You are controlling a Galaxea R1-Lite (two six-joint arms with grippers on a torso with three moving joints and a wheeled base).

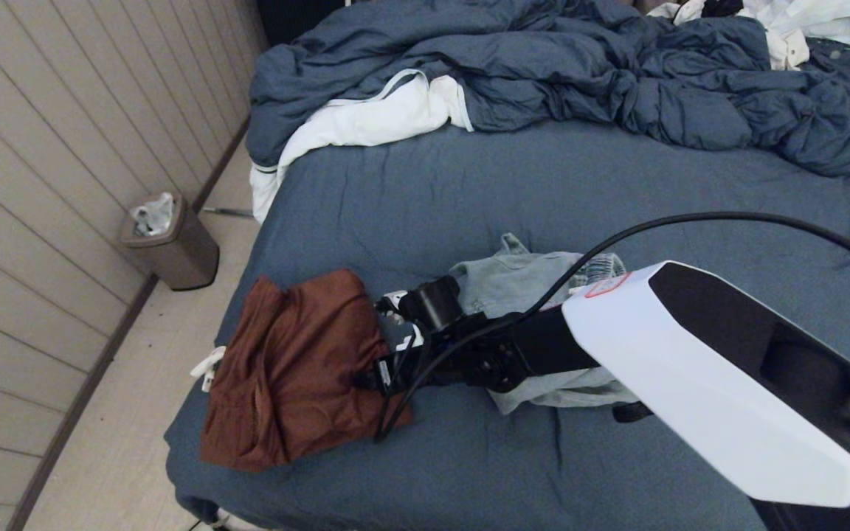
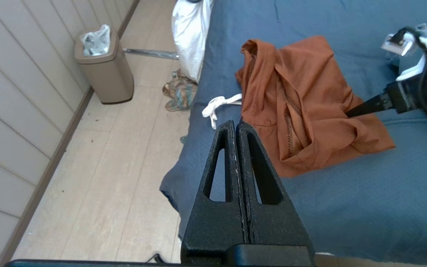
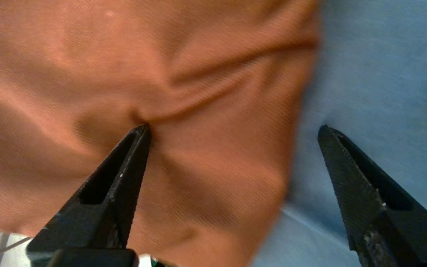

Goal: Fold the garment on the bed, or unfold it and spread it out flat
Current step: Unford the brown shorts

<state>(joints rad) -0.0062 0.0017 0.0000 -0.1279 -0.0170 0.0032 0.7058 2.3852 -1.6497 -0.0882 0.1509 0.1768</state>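
Observation:
A rust-orange garment [image 1: 292, 369] [image 2: 302, 104] lies folded and rumpled near the front left corner of the bed [image 1: 469, 192], on its slate-blue sheet. My right arm reaches across to the garment's right edge. My right gripper [image 3: 234, 128] is open: one fingertip [image 3: 141, 135] presses into the orange cloth [image 3: 161, 74], the other hangs over the bare sheet [image 3: 376, 66]. Nothing is pinched between them. My left gripper [image 2: 235, 124] is shut and empty, hovering above the bed's front left corner, short of the garment.
A pale grey-blue garment [image 1: 521, 280] lies partly under my right arm. The rumpled dark blue duvet [image 1: 580, 66] fills the far end, with white clothes [image 1: 801, 29] behind. A white cord [image 2: 217, 105] hangs at the bed's edge. A brown bin [image 1: 174, 247] stands by the wall.

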